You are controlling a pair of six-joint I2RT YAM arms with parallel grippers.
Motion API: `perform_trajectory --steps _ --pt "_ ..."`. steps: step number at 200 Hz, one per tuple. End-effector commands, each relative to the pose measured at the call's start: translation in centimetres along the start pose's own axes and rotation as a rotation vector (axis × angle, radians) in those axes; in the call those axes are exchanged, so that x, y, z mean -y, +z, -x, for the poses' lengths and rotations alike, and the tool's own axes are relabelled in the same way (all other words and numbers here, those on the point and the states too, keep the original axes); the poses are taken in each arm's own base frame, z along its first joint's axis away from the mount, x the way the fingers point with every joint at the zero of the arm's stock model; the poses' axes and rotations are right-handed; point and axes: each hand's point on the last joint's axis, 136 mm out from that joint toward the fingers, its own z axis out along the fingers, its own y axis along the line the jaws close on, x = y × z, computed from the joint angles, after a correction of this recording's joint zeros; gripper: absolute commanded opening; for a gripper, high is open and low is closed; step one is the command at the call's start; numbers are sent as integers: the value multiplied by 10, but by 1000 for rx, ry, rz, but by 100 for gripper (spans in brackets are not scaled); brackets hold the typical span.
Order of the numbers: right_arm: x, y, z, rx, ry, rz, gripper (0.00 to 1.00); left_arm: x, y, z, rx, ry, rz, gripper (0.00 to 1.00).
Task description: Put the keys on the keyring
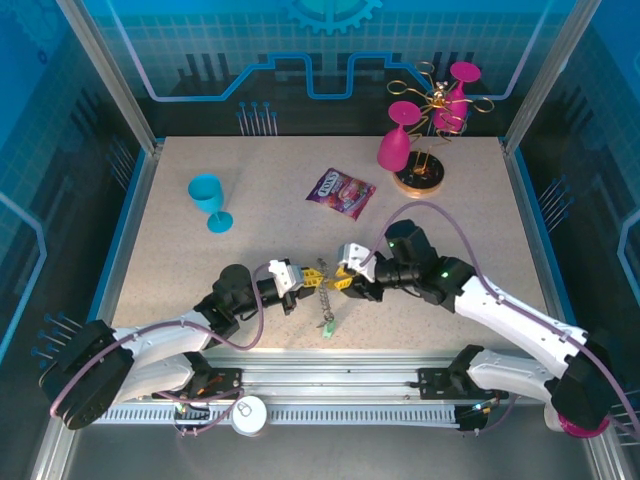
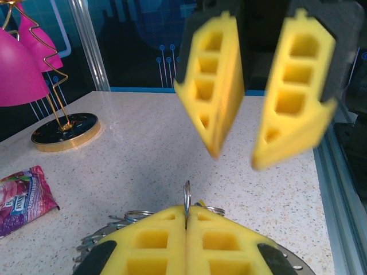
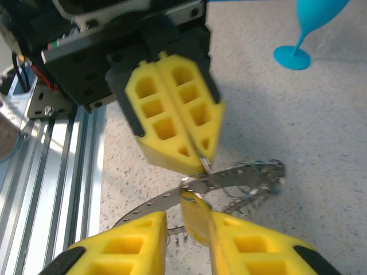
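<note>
The dark grey keyring (image 1: 322,284) is held high above the table between both grippers; its flat rim (image 3: 246,176) carries wire loops. My left gripper (image 1: 304,277) (image 2: 186,213) is shut on one upright wire loop (image 2: 187,196) of it. My right gripper (image 1: 341,280) (image 3: 188,222) faces it, open. The yellow-orange key (image 3: 195,215) hangs from the ring between its fingers, resting against the right-hand finger (image 3: 252,252), with a gap to the other. A green key (image 1: 327,325) dangles below the ring on a short chain.
A blue goblet (image 1: 208,198) stands at the left. A purple candy packet (image 1: 340,192) lies mid-table. Two pink goblets hang on a gold wire stand (image 1: 432,110) with a round base (image 1: 418,178) at the back right. The metal rail (image 1: 330,385) runs along the near edge.
</note>
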Motion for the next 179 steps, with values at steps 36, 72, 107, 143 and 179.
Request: perform_trajectory --steps 36,72,107,143,179 --pt "16 6 5 100 62 30 21 0 0 15 81 24 -10 0" --pt "11 16 8 135 74 107 25 1 1 14 84 20 -17 0" --pt "9 23 7 136 80 140 25 1 2 16 89 22 -19 0" --pt "9 25 7 132 81 148 21 2 2 16 90 19 -23 0" --pt "8 27 7 137 78 159 15 3 2 18 96 16 -31 0"
